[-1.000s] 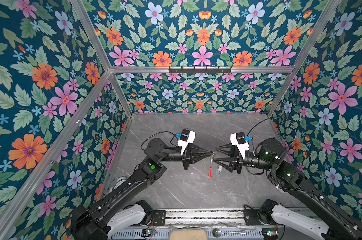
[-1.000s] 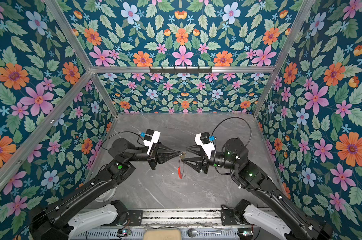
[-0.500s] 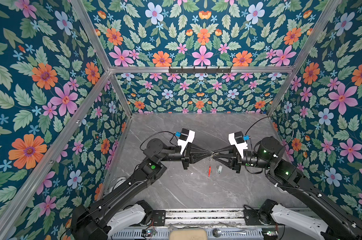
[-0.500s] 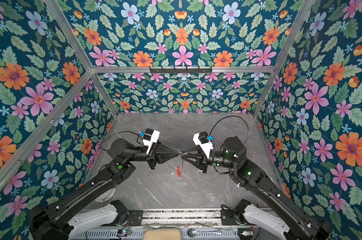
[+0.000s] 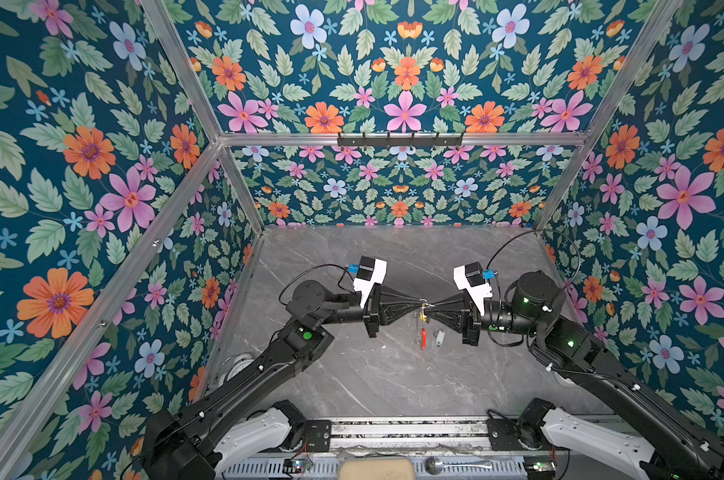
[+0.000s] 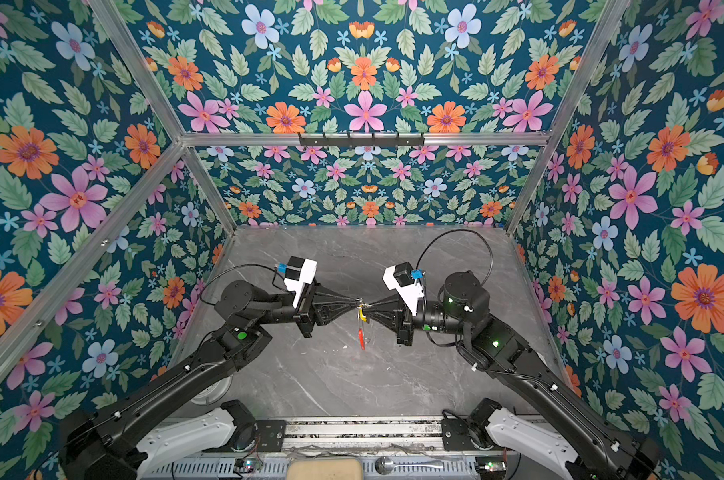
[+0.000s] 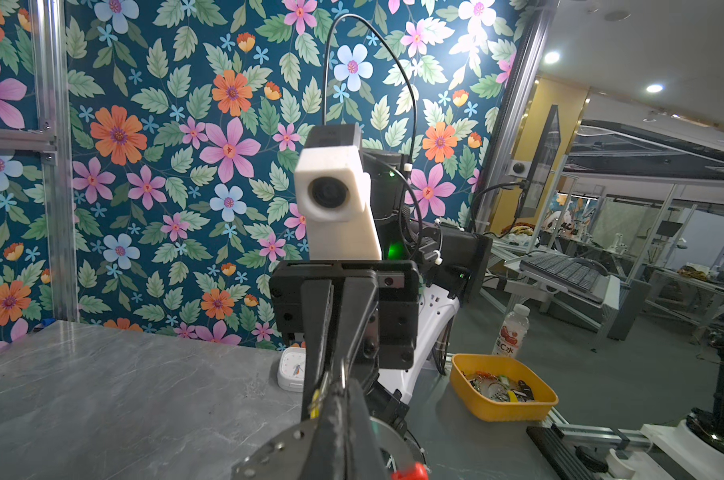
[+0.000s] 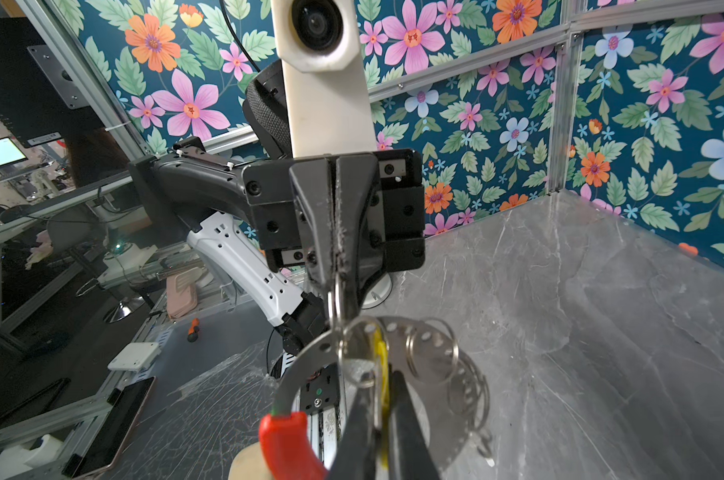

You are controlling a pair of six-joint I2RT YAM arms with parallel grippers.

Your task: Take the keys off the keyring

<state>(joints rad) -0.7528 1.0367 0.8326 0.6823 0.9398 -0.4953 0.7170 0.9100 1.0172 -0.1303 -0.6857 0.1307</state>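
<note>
Keyring (image 5: 423, 337): held aloft over centre of table (image 5: 352, 374), edge-on in both top views, red section (image 8: 287, 436) at 6 o'clock. Left gripper (image 5: 417, 302): clenched on hoop rim. Right gripper (image 5: 430, 306): clamped on yellow-tagged key (image 8: 380, 353), tip to tip with left. Pale-tagged key (image 5: 439, 337): apart, at 3 o'clock of hoop, seemingly on table. Risks: skewed pull binding key on hoop; thin pinch slipping, dropping hoop; freed key flung off table. Writing: "C水" on bottle (image 7: 511, 332); nothing else legible.

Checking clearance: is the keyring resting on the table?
No, the keyring hangs clear of the table, gripped by the left claw, right claw on the yellow-tagged key.
</note>
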